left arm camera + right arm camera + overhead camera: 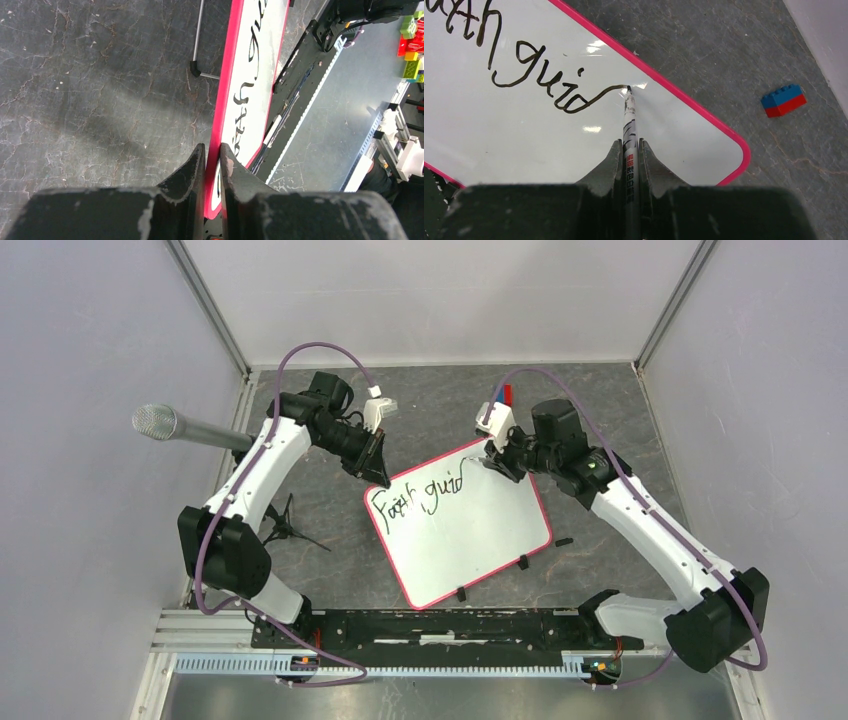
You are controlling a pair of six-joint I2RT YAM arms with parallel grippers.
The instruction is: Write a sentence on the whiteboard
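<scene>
The whiteboard (470,530) lies tilted on the dark table, white with a pink rim and black clips on its near edge. Black marker writing reads "Faith guid" (420,495) along its far edge; this partial sentence (539,80) ends in a stroke at the pen tip. My left gripper (213,152) is shut on the board's pink rim (225,100) at its far left corner. My right gripper (629,147) is shut on a grey marker (629,120), its tip touching the board near the far right corner. From the overhead camera the right gripper (497,462) is over the board's far edge.
A blue-and-red brick (783,100) lies on the table beyond the board's far edge. A small black stand (288,528) sits left of the board, a microphone (170,424) juts in from the left wall, and a small black cap-like piece (564,540) lies right of the board.
</scene>
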